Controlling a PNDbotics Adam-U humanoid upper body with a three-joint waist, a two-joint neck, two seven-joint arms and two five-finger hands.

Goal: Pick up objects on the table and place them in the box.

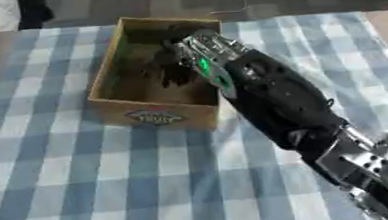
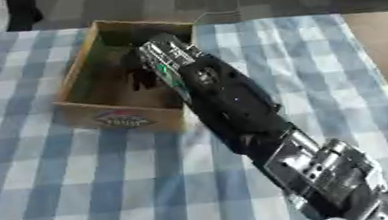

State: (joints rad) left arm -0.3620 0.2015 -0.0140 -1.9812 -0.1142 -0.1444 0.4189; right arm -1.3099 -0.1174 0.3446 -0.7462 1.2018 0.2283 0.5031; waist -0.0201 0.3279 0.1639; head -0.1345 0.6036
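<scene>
The right arm (image 1: pixel 276 100) reaches in from the lower right across the blue-and-white checked cloth (image 1: pixel 81 182) that covers the surface, and its right hand (image 1: pixel 176 66) is down inside the open cardboard box (image 1: pixel 154 116), below the rim. Dark fingers (image 2: pixel 142 79) hang toward the box floor, but they blur into the shadow there, so I cannot tell whether they are spread, curled, or closed round something; nor can I make out any separate object in or under the hand. No loose object shows on the cloth around the box, near or far, so by the look of it the picking is largely done, and this moment is most likely a drop-off or the reach just after one. If the hand does carry something, that thing is already within the box walls and only needs letting go. The box stands upright near the far side of the cloth, its printed label facing the robot. The left hand shows in neither view.
</scene>
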